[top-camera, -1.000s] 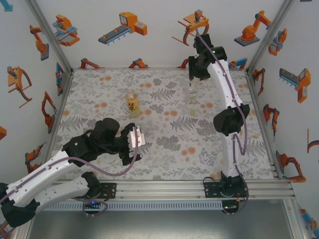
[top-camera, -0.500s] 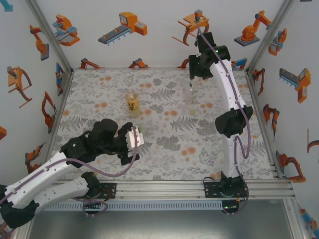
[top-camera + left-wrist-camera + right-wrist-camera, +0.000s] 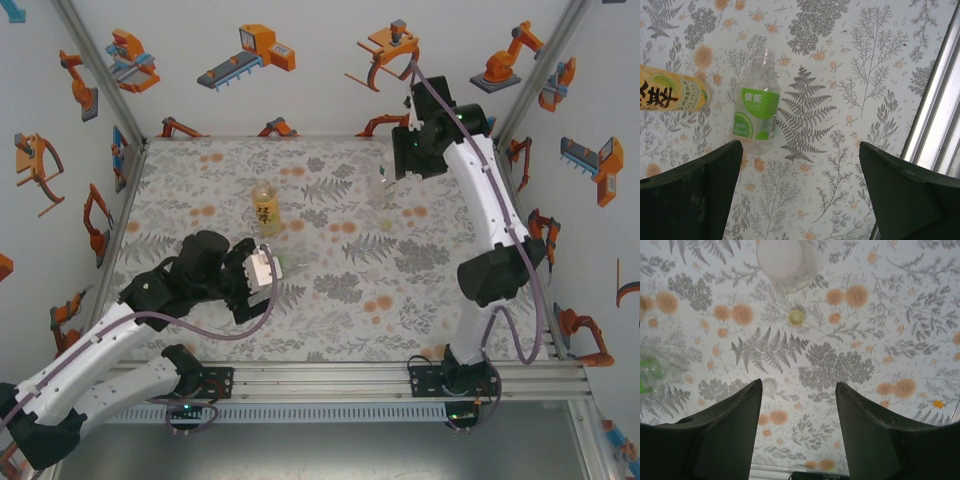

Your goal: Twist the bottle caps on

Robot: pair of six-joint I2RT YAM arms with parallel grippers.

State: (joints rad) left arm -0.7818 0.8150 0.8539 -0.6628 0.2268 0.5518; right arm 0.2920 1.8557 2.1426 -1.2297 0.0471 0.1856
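Left gripper: jaws released, empty, just beside the green-labelled bottle. Amber bottle near that bottle. Right gripper: jaws parted, empty, well apart from it.

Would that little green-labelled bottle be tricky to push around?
Probably light: the green-labelled bottle looks clear, uncapped and empty. Its thin plastic might dent if squeezed. Being round and smooth, it could slip or roll.
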